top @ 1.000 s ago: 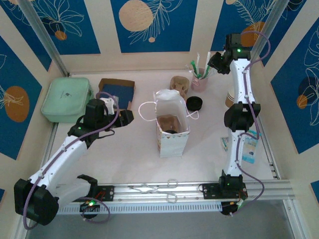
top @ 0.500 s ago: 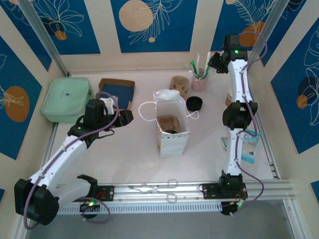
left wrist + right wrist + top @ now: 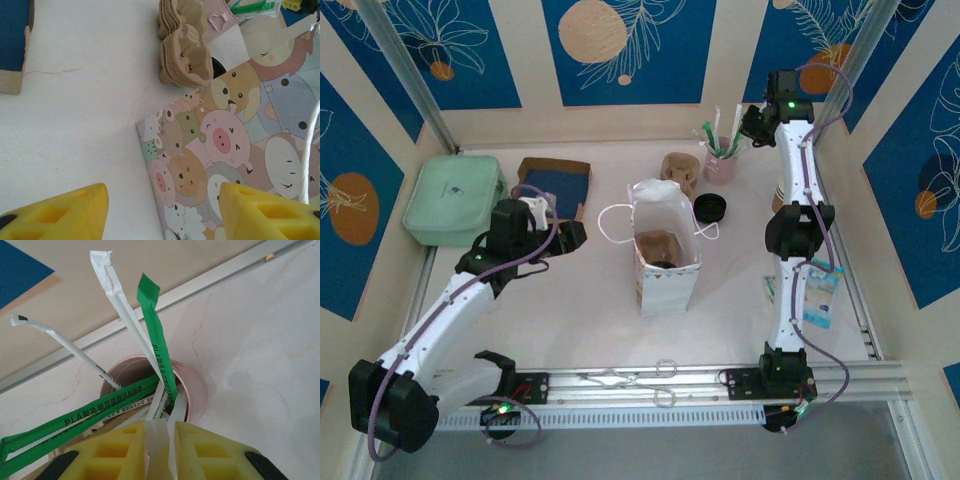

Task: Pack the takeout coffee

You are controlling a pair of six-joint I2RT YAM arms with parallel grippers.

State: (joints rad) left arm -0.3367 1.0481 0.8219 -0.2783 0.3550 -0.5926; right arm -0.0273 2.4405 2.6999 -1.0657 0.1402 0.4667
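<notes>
Your pale table (image 3: pixel 580 310) carries a mint case (image 3: pixel 453 198) at its left edge and a cardboard box (image 3: pixel 555 182) beside it. A cartoon-printed paper bag (image 3: pixel 665 270) stands at centre. Pulp carriers (image 3: pixel 678 170), a pink cup of straws (image 3: pixel 720 165) and a round black lid (image 3: pixel 710 208) sit toward the far edge.

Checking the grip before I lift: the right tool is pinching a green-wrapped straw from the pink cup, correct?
Not quite. The straw between the pads of the right tool is a white-wrapped straw, not a green one. The green-wrapped straws stand beside it in the pink cup. The right wrist view shows it.
</notes>
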